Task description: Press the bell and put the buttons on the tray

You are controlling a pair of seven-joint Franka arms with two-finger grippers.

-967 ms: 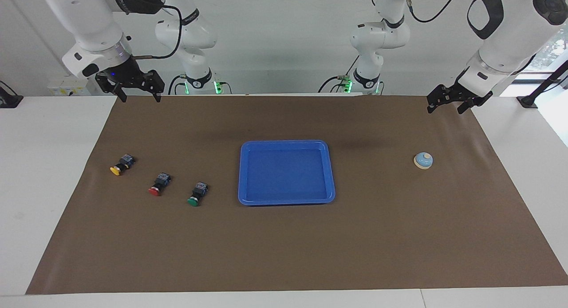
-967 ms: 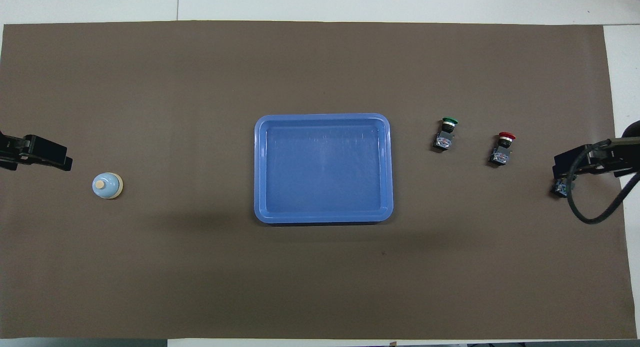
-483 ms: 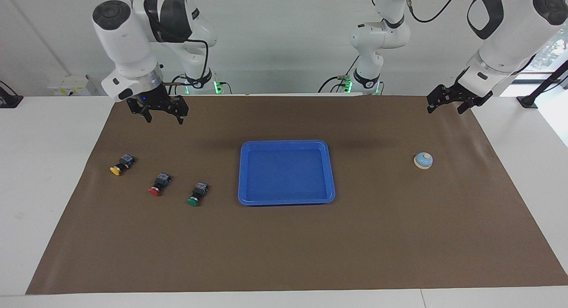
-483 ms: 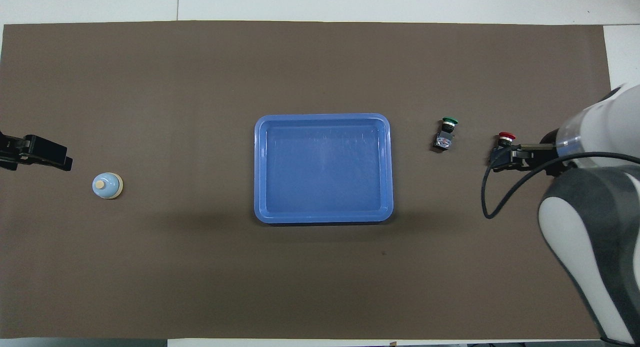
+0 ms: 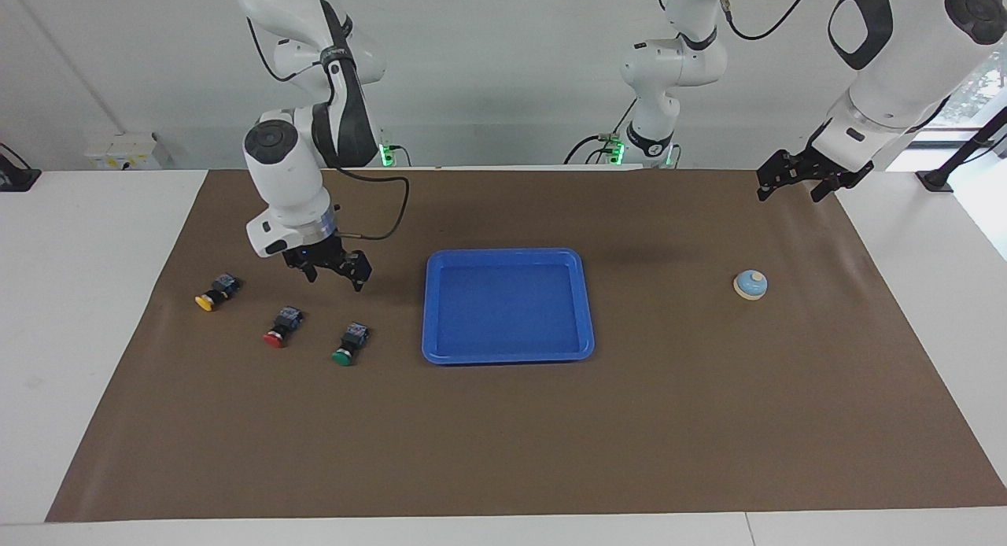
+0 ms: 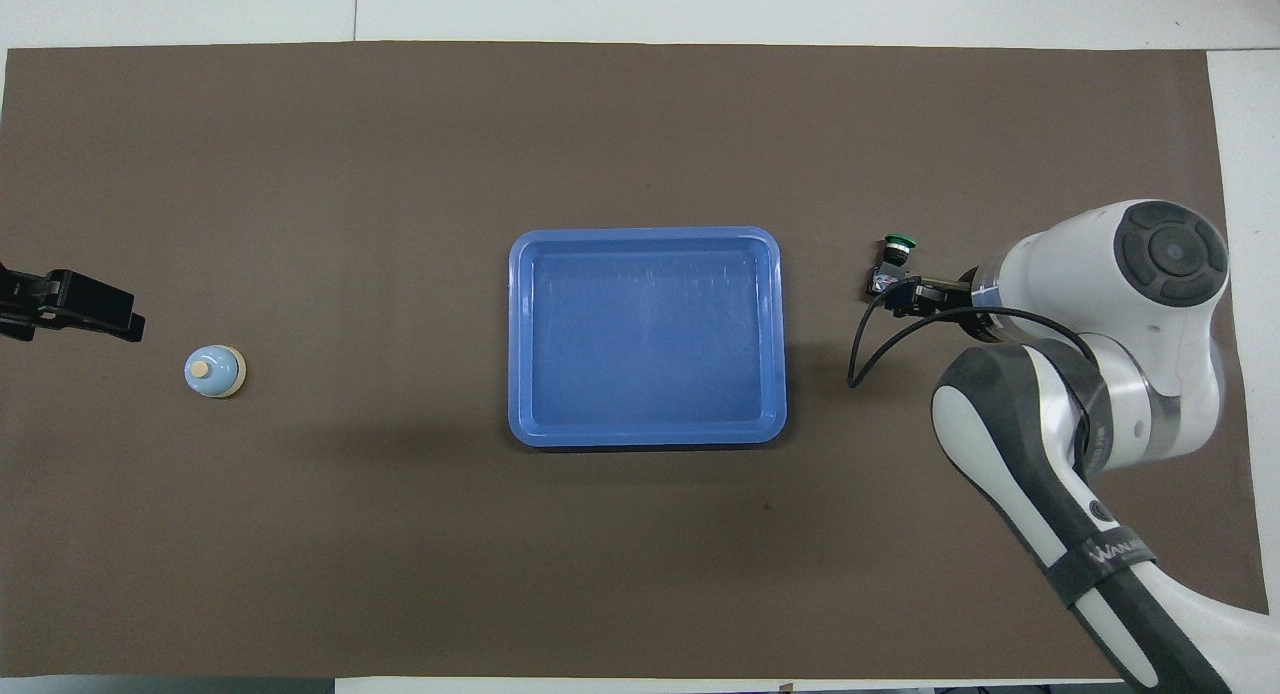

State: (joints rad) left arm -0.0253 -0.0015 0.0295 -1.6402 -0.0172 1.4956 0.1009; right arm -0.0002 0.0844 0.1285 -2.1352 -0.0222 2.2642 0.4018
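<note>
The right gripper (image 5: pixel 337 277), fingers spread and empty, hangs over the mat just above the green button (image 5: pixel 348 344), while the left gripper (image 5: pixel 796 186), open, waits above the bell (image 5: pixel 750 284).

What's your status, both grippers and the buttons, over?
Right gripper open, empty, in the air above the green button. Left gripper waiting up by the bell's end. All three buttons on the mat; tray empty. Nothing in the way.

Right end effector (image 5: pixel 337 278) low, fingers apart; left end effector (image 5: pixel 796 185) raised — waiting.
</note>
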